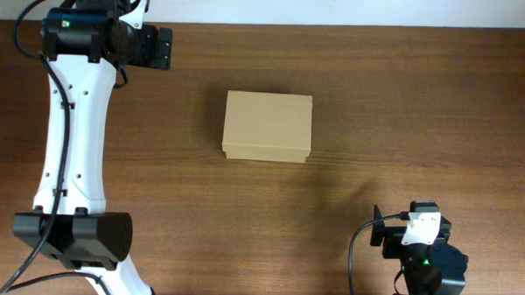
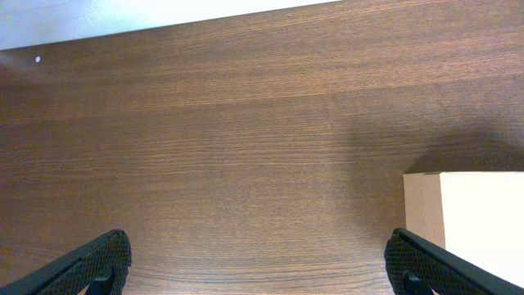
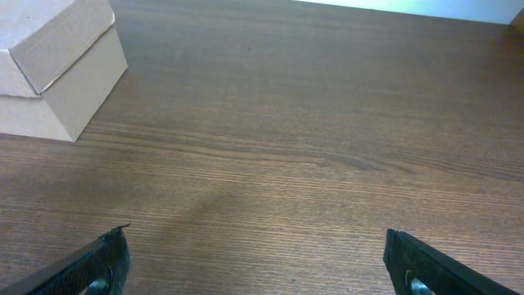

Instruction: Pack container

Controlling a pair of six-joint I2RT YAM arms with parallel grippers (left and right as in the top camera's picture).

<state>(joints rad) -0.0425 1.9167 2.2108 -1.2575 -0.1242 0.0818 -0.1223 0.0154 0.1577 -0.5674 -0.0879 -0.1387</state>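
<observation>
The container (image 1: 268,126) is a plain tan cardboard box with its lid down, lying flat mid-table. My left gripper (image 1: 164,48) stands open at the far left, well clear of the box and holding nothing. In the left wrist view the container (image 2: 483,221) shows at the right edge, beyond the open left gripper (image 2: 258,266), which has only bare wood between its fingers. My right gripper (image 1: 376,236) stands open near the front right, apart from the box. The right wrist view has the container (image 3: 57,65) at top left and bare table between the open right gripper (image 3: 258,262).
The brown wooden table (image 1: 404,100) spreads around the box. Its far edge meets a white wall along the top. The left arm's white links (image 1: 66,132) run down the left side, and the right arm's base (image 1: 429,267) sits at the front right.
</observation>
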